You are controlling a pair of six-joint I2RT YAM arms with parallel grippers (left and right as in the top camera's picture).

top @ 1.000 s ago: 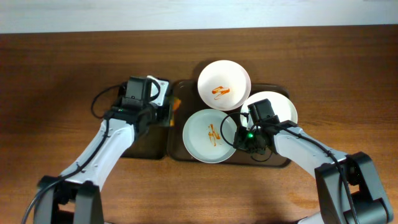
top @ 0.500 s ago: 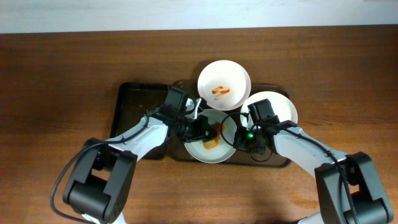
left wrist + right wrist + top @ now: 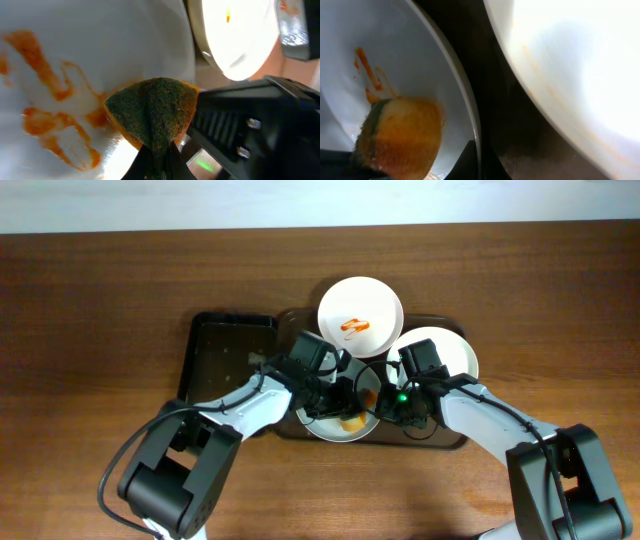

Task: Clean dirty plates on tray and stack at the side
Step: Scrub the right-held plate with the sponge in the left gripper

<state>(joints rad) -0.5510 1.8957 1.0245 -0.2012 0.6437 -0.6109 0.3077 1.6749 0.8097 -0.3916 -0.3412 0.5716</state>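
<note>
My left gripper point(image 3: 156, 162) is clenched on the sponge point(image 3: 152, 112), pressed to the plate point(image 3: 115, 35) at the lower middle of the tray point(image 3: 445, 442), with the sauce point(image 3: 55, 115) lying left of the sponge in the wrist view, while my right gripper point(image 3: 479, 159) pinches that plate's right rim.

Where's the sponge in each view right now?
Overhead: the sponge sits low on the middle plate, near the tray's front.
Left wrist: bottom centre, green face showing.
Right wrist: lower left, orange face showing.
Shared landmark: the sauce-smeared plate beneath it.
</note>
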